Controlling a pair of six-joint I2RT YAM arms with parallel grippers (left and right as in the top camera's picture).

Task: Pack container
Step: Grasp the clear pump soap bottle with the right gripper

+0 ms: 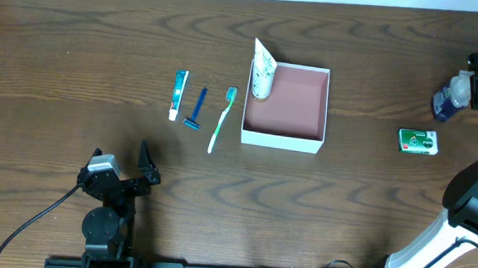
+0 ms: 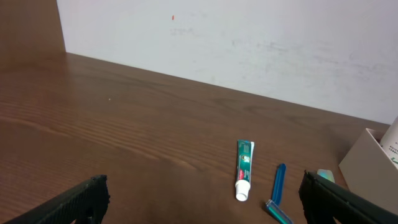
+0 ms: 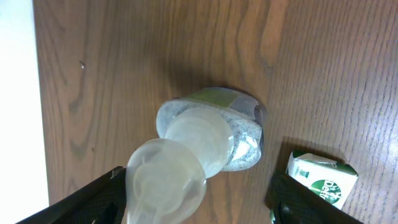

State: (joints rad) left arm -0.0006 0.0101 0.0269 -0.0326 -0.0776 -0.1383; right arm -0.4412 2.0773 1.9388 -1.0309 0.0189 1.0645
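Note:
The container, a shallow white box with a pink-brown inside, sits mid-table with a white tube leaning in its far-left corner. Left of it lie a toothpaste tube, a blue razor and a toothbrush. My left gripper is open and empty near the front left; its wrist view shows the toothpaste, the razor and the container's corner. My right gripper is open, its fingers either side of the clear pump bottle, which stands at the far right.
A small green-and-white soap box lies on the table near the pump bottle and shows beside my right finger. A black cable trails from the left gripper's wrist. A white wall stands behind the table.

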